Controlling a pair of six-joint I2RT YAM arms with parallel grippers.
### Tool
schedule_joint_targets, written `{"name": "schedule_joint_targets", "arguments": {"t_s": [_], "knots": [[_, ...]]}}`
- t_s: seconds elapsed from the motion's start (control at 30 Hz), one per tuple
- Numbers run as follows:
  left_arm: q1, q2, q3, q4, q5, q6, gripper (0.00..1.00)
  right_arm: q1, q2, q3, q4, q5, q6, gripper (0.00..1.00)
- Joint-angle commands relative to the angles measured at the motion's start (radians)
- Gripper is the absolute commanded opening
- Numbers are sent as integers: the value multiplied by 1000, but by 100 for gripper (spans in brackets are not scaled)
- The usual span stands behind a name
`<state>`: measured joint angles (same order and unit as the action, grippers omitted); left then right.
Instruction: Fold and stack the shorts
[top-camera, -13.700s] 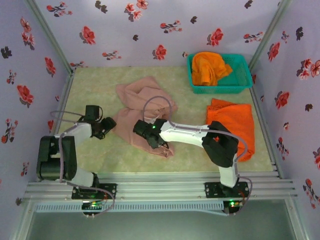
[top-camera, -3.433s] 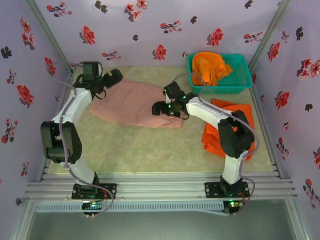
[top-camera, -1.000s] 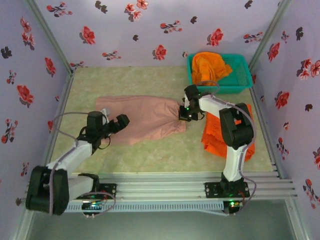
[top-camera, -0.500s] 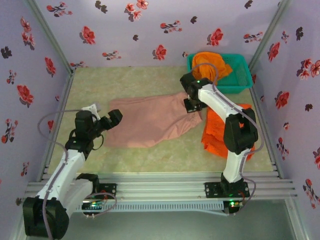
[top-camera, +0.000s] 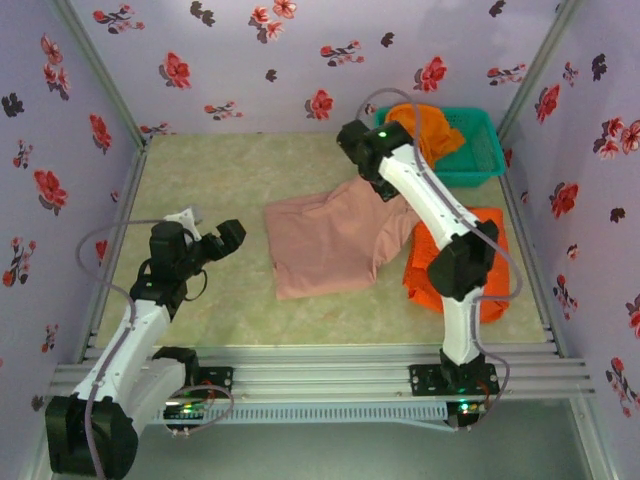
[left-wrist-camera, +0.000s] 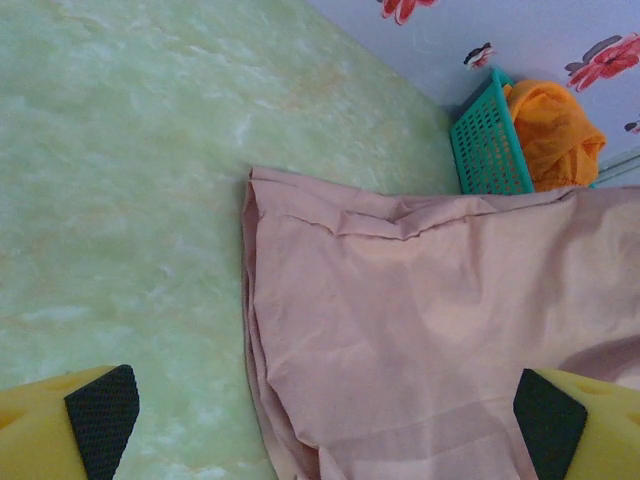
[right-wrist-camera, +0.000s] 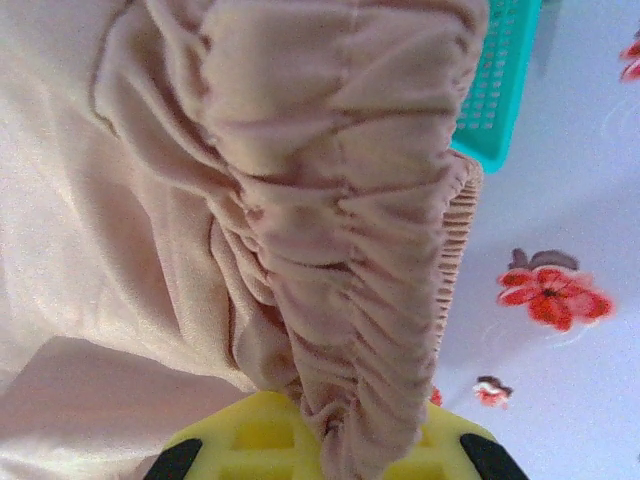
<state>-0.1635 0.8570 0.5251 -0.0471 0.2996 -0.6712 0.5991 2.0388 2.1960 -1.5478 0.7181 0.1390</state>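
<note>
Pink-beige shorts (top-camera: 335, 245): soft matt cloth, lightly creased; waistband (right-wrist-camera: 330, 250) gathered, ribbed elastic. Orange shorts (top-camera: 490, 228): matt cloth, bright. Basket (top-camera: 475, 172): teal plastic mesh, slightly glossy. Table (top-camera: 200, 190): smooth pale-green marbled surface, faint sheen. Front rails (top-camera: 320, 378): brushed metal. Walls (top-camera: 250, 80): matt floral print.

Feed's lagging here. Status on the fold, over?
Left tool open, holding nothing. Right tool shut on pink shorts, waistband raised. Orange shorts alongside.
</note>
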Motion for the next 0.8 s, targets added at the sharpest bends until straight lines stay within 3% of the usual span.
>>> {"name": "schedule_joint_targets", "arguments": {"t_s": [0.0,0.3,0.5,0.67,0.77], "knots": [[-8,-16,-27,17,21,-5,100,88,103,149,-185,92,64,0],[-11,-18,-79,44,11,-27,99,276,296,414,-241,70,169,0],[-11,-23,-118,65,-26,-64,99,362,359,428,-188,4,219,0],[-10,-38,-151,89,-64,-107,99,415,398,427,-96,-135,232,6],[-11,-52,-164,101,-81,-131,99,431,402,416,26,-362,229,20]]}}
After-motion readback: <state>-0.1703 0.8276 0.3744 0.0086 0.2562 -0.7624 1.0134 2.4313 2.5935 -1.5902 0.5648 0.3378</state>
